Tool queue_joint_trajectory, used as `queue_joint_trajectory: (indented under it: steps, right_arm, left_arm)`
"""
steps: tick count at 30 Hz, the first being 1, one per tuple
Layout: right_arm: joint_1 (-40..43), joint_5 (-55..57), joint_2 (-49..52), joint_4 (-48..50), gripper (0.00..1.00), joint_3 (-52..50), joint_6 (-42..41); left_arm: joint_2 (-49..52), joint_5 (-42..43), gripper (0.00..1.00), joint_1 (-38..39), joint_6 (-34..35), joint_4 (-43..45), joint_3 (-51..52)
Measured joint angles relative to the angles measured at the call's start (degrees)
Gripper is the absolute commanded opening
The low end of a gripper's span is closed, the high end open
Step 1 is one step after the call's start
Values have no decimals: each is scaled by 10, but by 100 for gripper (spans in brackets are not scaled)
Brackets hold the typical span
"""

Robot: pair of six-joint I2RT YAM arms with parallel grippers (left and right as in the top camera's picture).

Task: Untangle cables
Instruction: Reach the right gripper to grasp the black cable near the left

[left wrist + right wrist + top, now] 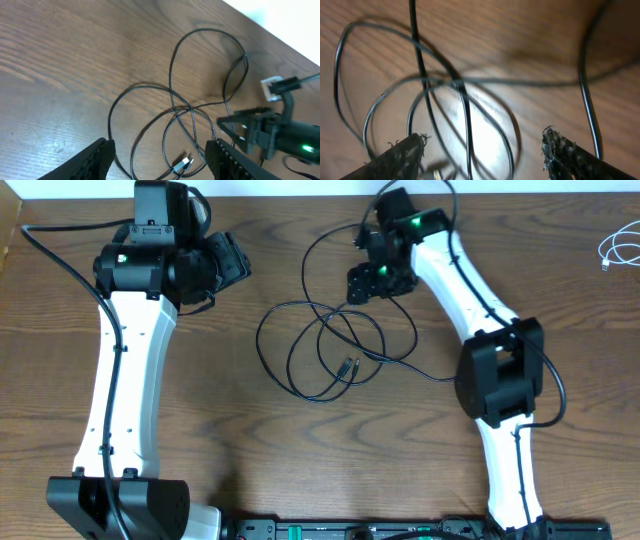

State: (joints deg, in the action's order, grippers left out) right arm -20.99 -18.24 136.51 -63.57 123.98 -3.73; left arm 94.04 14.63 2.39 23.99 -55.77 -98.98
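white cable (618, 248) cut off at edge, black cables (418, 45) blurred close-up

Clearance around the black cable tangle (330, 350). Nearer than the tangle and to its left, bare table (250, 450) lies open between the arms. The left arm (125, 380) bounds the far left. The right arm (500, 370) stands just right, and the right gripper (482, 145) hangs over the tangle's far right-hand loops. A white cable (620, 250) lies well apart, far right.
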Motion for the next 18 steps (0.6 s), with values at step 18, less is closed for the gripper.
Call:
queue_joint_trajectory:
  steps: [18]
  right_arm:
    - [-11,43,74,112,62,5,-287]
  left_arm:
    - [0,0,63,0,0,0,0]
